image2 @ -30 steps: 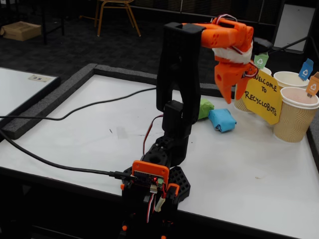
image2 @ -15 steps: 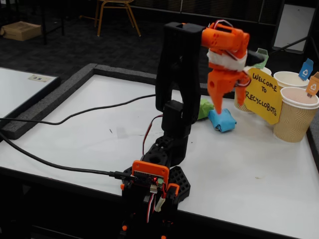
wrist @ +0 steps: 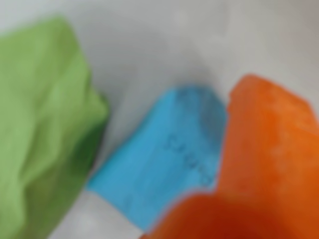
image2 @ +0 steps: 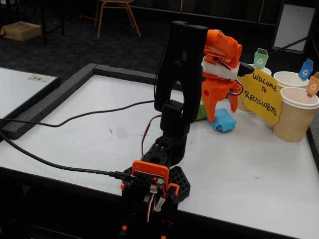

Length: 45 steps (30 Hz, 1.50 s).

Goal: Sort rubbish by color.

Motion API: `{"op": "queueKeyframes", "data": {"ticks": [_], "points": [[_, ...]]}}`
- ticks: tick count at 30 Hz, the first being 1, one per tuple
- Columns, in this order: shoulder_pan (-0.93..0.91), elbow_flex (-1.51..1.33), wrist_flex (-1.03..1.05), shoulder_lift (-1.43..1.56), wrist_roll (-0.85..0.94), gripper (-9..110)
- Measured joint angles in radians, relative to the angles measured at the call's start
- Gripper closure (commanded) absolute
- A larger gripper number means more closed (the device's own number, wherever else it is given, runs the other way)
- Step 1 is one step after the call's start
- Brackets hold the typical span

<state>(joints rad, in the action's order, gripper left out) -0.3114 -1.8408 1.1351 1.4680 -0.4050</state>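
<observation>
Two crumpled paper wads of rubbish lie together on the white table (image2: 89,134). The bright blue wad (image2: 225,121) (wrist: 164,164) sits right under my orange gripper (image2: 222,108), which points down at it, open, one finger on each side. The lime green wad (image2: 201,110) (wrist: 45,129) lies just left of the blue one, mostly hidden behind the black arm in the fixed view. In the blurred wrist view an orange finger (wrist: 264,164) overlaps the blue wad's right side. Nothing is held.
Ribbed beige cups (image2: 295,115) (image2: 290,78) stand at the table's right, carrying green (image2: 260,58), blue (image2: 306,69) and orange (image2: 313,85) tags. A yellow sign (image2: 261,95) leans in front of them. Black cables (image2: 60,164) cross the left side. A foam border (image2: 55,97) edges the table.
The gripper has swung down and to the left, from up beside the yellow sign to just over the blue wad, and its fingers now stand apart.
</observation>
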Motion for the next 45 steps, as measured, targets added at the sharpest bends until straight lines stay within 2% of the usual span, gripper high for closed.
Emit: {"op": "queueKeyframes", "data": {"ticks": [5,9,22,40,45], "points": [[-0.029,0.0,-0.054,0.0,0.0,88],[-0.049,0.0,-0.078,0.0,0.0,101],[-0.067,0.0,-0.087,0.0,0.0,101],[-0.054,0.258,0.296,0.014,0.0,101],[-0.034,0.382,0.383,0.014,0.057,101]]}}
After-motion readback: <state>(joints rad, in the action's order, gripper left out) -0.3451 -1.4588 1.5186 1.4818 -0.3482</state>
